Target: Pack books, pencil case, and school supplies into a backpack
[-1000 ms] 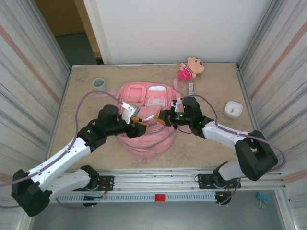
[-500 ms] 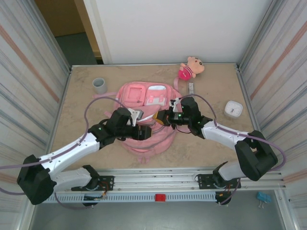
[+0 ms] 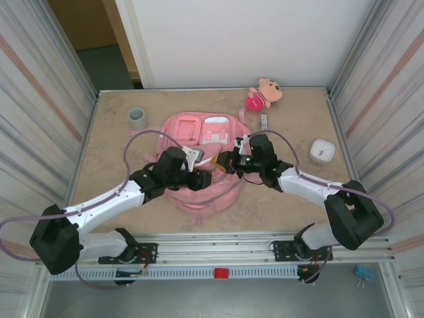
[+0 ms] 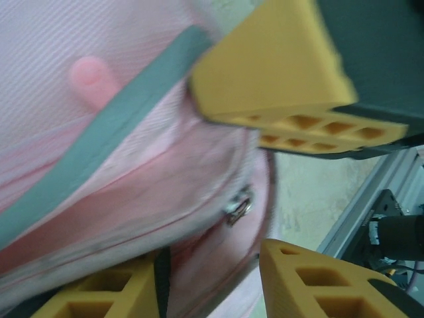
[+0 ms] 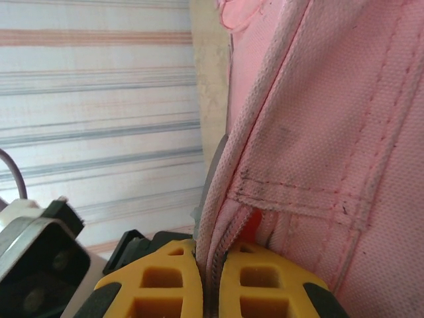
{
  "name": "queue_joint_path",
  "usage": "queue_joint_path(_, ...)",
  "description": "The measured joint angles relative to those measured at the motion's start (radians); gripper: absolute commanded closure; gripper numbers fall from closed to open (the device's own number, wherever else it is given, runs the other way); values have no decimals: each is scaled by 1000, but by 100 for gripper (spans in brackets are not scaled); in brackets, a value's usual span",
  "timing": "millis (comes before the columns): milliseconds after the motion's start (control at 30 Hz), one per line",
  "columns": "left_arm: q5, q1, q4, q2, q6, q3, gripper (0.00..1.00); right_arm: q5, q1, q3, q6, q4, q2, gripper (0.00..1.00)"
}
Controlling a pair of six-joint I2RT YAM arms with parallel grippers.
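The pink backpack (image 3: 199,136) lies flat mid-table, front pockets toward the far side. My right gripper (image 3: 222,161) is shut on its zip edge (image 5: 228,218), pinching the pink fabric between the yellow fingers (image 5: 165,278). My left gripper (image 3: 203,177) sits just left of it, its jaws apart around a fold of backpack fabric with a metal zip pull (image 4: 238,205) between them; midpoint of the left gripper (image 4: 211,255). A slim grey stick of the school supplies (image 3: 264,122) lies on the table beyond the backpack's right side. Books and pencil case are out of view.
A grey cup (image 3: 137,118) stands at the back left. A pink plush doll (image 3: 264,93) lies at the back, and a white rounded box (image 3: 322,151) sits at the right. Corrugated walls close in both sides of the beige table (image 3: 298,132).
My left arm has moved mostly down, bringing its gripper onto the backpack's rim close to the right gripper. The right gripper has held its pinch, barely shifting.
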Motion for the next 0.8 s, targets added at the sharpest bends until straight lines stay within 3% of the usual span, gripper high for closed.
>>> queue_joint_path(333,-68,-28,7,-1,20,13,64,-2,7,7,0,0,0,100)
queue_joint_path(500,-124,-31,-55,20,21,44,88,0,7,7,-4,-2,0,100)
queue_joint_path(733,-183,-35,-88,-25,47,30,97,-65,-58,7,-38,-40,-5,100)
queue_joint_path(800,-210,-28,-92,-76,57,-15,99,-92,-98,7,-54,-69,-17,96)
